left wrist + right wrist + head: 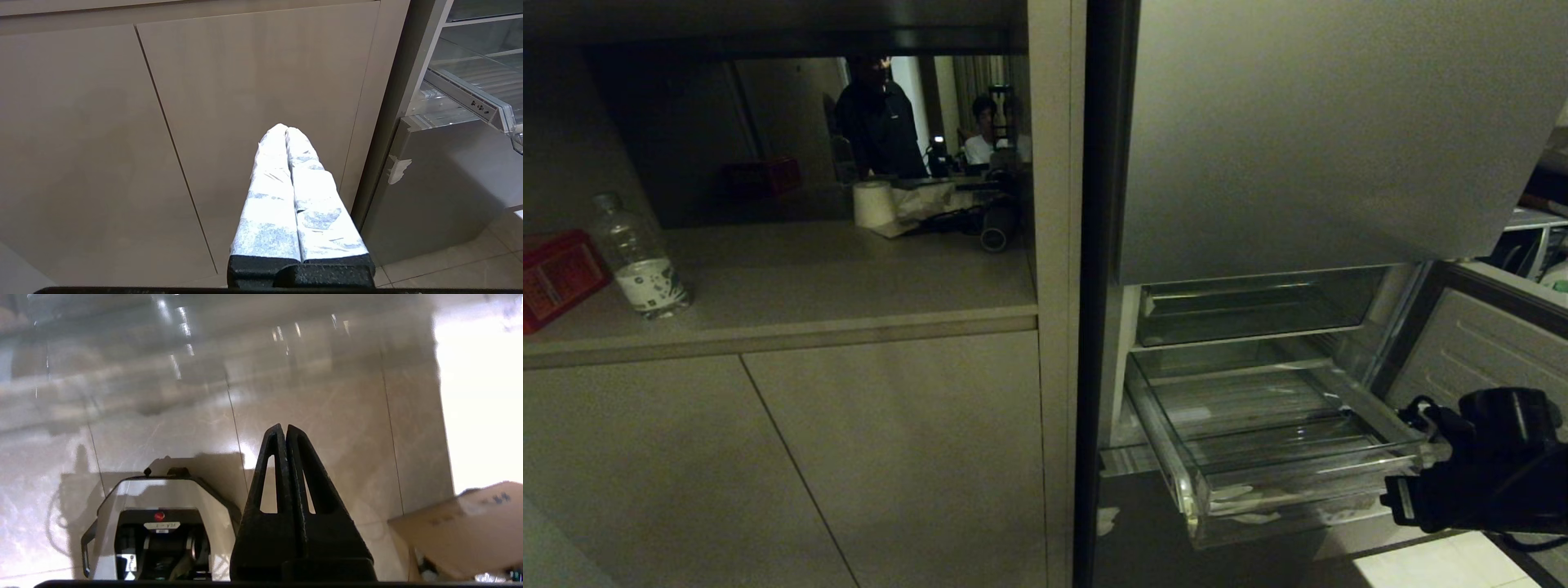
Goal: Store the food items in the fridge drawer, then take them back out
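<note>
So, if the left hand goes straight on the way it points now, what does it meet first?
Most likely the flat beige cabinet door: the shut left hand points straight at it, with nothing visible between. How far off the door is stays unclear.

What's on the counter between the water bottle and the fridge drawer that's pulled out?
In the head view, a white cup or roll, crumpled paper or plastic and a black object lie on the counter right of the water bottle, then the cabinet's upright side panel and the fridge's dark edge stand before the fridge drawer.

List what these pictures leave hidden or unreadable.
- Head view: right gripper's arm, cut off by the picture's edge.
- Head view: red box on the counter, partly cut off; its print is too small.
- Head view: clear plastic water bottle's label, too small.
- No food items show anywhere.
</note>
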Tool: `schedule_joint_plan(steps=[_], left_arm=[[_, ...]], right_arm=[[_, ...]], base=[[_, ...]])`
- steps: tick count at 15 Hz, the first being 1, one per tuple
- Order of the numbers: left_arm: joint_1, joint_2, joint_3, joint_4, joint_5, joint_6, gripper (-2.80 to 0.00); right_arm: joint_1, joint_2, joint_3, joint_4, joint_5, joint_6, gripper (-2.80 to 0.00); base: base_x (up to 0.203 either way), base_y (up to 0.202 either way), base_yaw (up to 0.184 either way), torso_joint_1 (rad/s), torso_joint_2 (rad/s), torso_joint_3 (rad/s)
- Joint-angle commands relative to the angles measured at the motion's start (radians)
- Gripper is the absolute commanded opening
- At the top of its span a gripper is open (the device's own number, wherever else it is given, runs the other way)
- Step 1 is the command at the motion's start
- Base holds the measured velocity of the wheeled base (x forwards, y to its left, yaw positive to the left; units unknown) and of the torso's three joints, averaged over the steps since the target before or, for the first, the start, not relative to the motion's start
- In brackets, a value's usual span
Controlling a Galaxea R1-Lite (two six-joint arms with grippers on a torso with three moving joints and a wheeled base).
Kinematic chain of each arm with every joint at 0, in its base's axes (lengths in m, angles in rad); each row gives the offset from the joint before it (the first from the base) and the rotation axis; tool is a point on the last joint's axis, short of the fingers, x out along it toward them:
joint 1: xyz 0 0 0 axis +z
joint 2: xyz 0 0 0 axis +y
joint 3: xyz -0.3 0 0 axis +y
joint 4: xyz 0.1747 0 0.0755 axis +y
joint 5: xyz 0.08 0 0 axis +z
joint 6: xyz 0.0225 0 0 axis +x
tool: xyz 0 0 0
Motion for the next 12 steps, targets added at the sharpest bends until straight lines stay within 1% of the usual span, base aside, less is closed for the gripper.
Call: schedule_joint_plan(steps=[1, 4, 6, 9, 12], left_arm=[[0.000, 0.001, 0.000, 0.000, 0.000, 0.000, -2.80], [0.000, 0.001, 0.000, 0.000, 0.000, 0.000, -2.80], [0.000, 0.001, 0.000, 0.000, 0.000, 0.000, -2.80], [0.000, 0.001, 0.000, 0.000, 0.000, 0.000, -2.80], [0.000, 0.001, 0.000, 0.000, 0.000, 0.000, -2.80]], right_arm=[[0.035, 0.164, -0.113, -0.002, 0.003, -0.003, -2.80], [0.088, 0.274, -0.255, -0.002, 0.004, -0.002, -2.80], [0.110, 0.306, -0.326, -0.002, 0.016, -0.001, -2.80], [0.118, 0.340, -0.430, -0.002, 0.094, 0.004, -2.80], [0.120, 0.376, -0.518, -0.007, 0.150, 0.028, -2.80]], base=[[0.000, 0.000, 0.000, 0.000, 0.00, 0.000], [0.000, 0.000, 0.000, 0.000, 0.00, 0.000], [0.000, 0.000, 0.000, 0.000, 0.00, 0.000], [0.000, 0.000, 0.000, 0.000, 0.00, 0.000], [0.000, 0.000, 0.000, 0.000, 0.00, 0.000]])
